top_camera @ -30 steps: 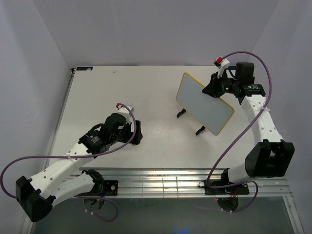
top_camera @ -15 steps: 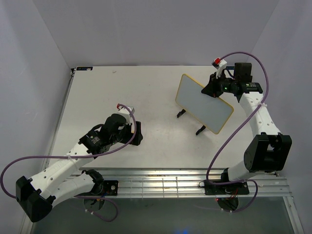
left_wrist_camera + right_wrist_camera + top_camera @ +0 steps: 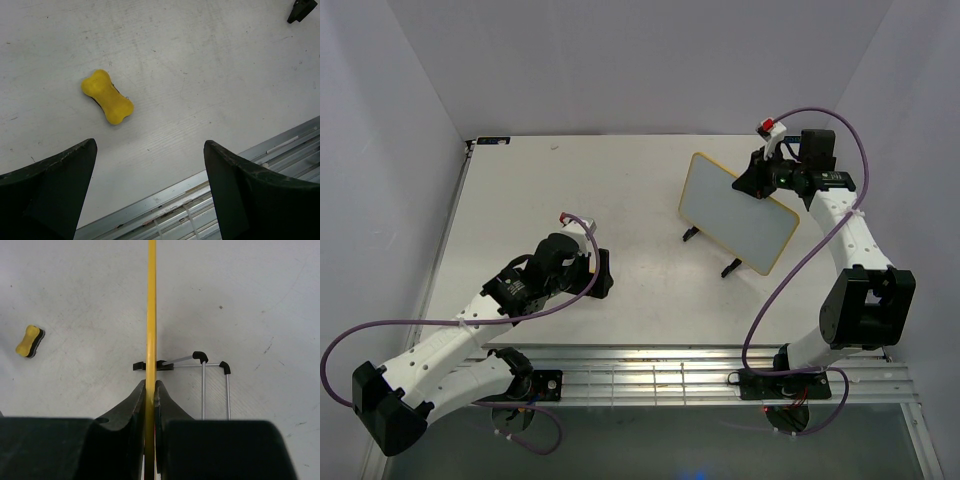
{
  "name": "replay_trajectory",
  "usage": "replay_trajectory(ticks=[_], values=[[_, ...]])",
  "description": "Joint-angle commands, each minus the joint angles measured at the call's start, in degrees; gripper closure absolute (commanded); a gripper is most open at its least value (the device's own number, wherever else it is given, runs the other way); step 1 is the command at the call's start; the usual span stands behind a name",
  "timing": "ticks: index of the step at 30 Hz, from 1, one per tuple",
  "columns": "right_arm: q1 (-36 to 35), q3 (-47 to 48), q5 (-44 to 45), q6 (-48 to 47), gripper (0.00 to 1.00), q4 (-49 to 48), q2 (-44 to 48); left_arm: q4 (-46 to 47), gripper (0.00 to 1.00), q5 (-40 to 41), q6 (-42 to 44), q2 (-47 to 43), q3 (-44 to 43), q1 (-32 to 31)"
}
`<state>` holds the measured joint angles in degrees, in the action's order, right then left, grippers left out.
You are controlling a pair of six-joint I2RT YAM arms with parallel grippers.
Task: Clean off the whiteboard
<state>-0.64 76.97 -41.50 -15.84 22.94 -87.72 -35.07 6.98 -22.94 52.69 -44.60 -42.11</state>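
Right pincer [image 3: 150,385] is clamped narrow on the top edge of the whiteboard [image 3: 735,212]. Vs 1 s ago its elbow was drawn in and the board barely shifted: steadied, wiping not begun. Board is stood right of centre on the surface [image 3: 570,180], long axis upper left–lower right, face twd lower left. Left pincer [image 3: 149,147] is spread wide.

Left arm [image 3: 450,345]: laid low and stretched from its base at the near left corner toward the table's middle, wrist bent downward; left gripper [image 3: 150,145] wide open, its two dark fingers [image 3: 55,175] well apart and holding nothing. Right arm [image 3: 855,250]: folded at the elbow by the near right edge, forearm reaching toward the far right, wrist turned leftward. Right gripper [image 3: 150,383]: jaws closed flat on the yellow edge of the whiteboard [image 3: 735,212].
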Motion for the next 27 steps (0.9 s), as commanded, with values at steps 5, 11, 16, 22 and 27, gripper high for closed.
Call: replay_trajectory(ticks=[5, 11, 16, 22, 27], values=[[0.0, 0.7, 1.3, 6.3, 0.92, -2.6, -0.1, 1.1, 0.02, -0.7, 0.6, -0.7, 0.1, 0.1], [0.0, 0.3, -2.3, 10.3, 0.92, -4.0, -0.5, 1.1, 0.02, -1.0, 0.6, -0.7, 0.2, 0.2], [0.0, -0.7, -0.3, 9.2, 0.92, -3.9, -0.3, 1.1, 0.02, -1.2, 0.6, -0.7, 0.2, 0.1], [-0.1, -2.9, 0.2, 6.9, 0.92, -3.9, -0.6, 1.2, 0.02, -1.3, 0.7, -0.8, 0.2, 0.1], [0.0, -4.5, 2.7, 5.4, 0.77, -4.0, -0.9, 1.3, 0.02, -1.4, 0.7, -1.1, 0.3, 0.2]])
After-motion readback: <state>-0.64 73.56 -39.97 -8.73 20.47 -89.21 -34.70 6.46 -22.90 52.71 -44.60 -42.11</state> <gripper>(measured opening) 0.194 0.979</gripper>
